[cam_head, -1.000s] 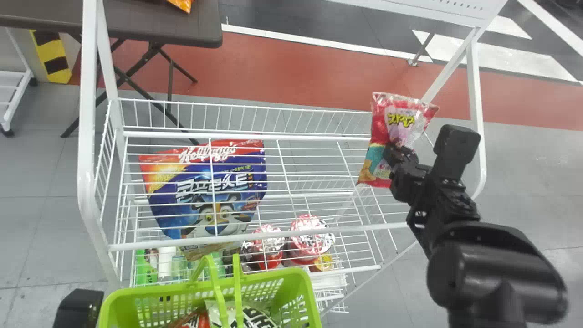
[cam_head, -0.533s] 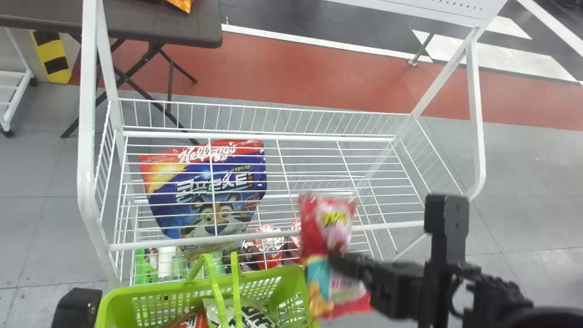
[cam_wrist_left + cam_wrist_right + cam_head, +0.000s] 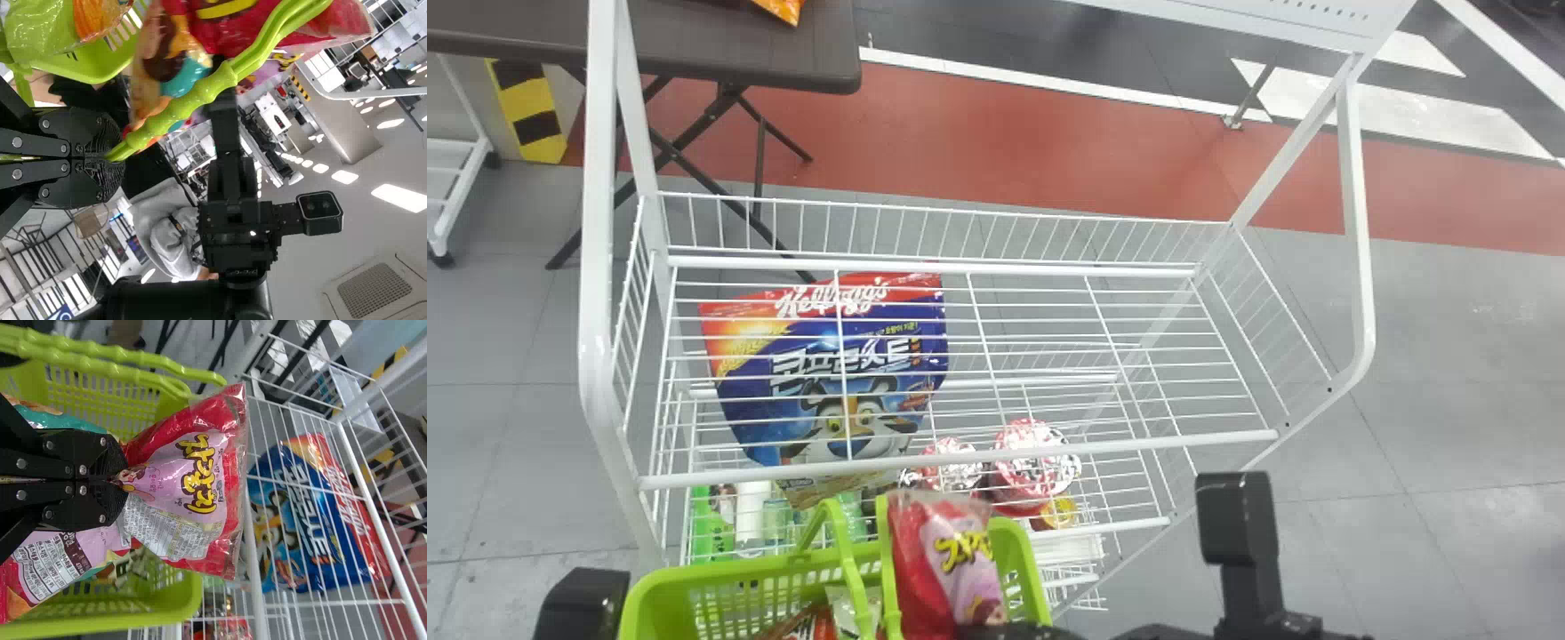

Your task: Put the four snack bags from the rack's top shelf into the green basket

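Observation:
My right gripper [image 3: 1021, 629] comes in at the bottom of the head view, just over the right part of the green basket [image 3: 729, 582]. In the right wrist view this gripper [image 3: 125, 479] is shut on the red and pink snack bag [image 3: 190, 470], pinching it mid-body. The snack bag [image 3: 947, 569] stands upright at the basket's handles and hides part of its inside. Other bags [image 3: 809, 625] lie in the basket. The left arm's gripper [image 3: 580, 606] is parked at the basket's left; in the left wrist view the gripper [image 3: 110, 159] is shut on the green handle [image 3: 200, 90].
The white wire rack [image 3: 960, 460] stands just beyond the basket, its front rail close behind the handles. Under its top wires lie a blue cereal bag [image 3: 845, 373] and red-lidded cups [image 3: 1036, 458]. A dark table [image 3: 783, 49] stands at the back left.
My right gripper has carried the snack bag from the rack's right side, toward me and leftward, to over the basket. The left gripper and basket have stayed almost in place.

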You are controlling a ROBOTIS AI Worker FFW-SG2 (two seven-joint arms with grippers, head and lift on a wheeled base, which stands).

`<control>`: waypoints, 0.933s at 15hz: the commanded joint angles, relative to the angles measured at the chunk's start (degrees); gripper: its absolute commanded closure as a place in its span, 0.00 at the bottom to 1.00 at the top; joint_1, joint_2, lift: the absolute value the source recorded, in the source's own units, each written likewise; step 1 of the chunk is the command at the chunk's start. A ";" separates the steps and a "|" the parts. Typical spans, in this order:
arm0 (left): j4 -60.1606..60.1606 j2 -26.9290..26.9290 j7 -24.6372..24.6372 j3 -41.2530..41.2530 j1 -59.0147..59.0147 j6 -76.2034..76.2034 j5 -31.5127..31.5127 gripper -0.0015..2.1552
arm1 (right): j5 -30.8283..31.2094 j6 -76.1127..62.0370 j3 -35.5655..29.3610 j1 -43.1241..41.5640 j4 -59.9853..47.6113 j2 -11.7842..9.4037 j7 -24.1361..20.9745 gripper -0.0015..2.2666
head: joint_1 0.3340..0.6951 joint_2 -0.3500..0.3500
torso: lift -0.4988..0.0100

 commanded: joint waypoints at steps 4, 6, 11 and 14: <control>0.03 0.00 -0.09 0.00 0.12 -0.85 0.09 0.71 | 4.00 0.82 2.64 1.36 7.12 -2.03 -1.37 0.98 | 1.00 0.00 | 0.98; -0.06 0.00 -0.18 -0.09 0.12 -0.85 0.00 0.71 | 6.99 0.82 3.17 1.36 8.27 -2.38 -3.04 0.90 | 1.00 0.00 | 0.98; -0.24 0.00 -0.09 0.00 0.04 -0.85 0.00 0.71 | 6.29 0.82 2.29 1.10 5.10 -2.03 -3.04 0.00 | 1.00 0.00 | 0.98; -0.32 0.00 -0.09 0.00 0.12 -0.68 0.00 0.71 | 6.46 -2.64 2.82 0.75 4.40 -1.76 -3.04 0.00 | 1.00 0.00 | 0.98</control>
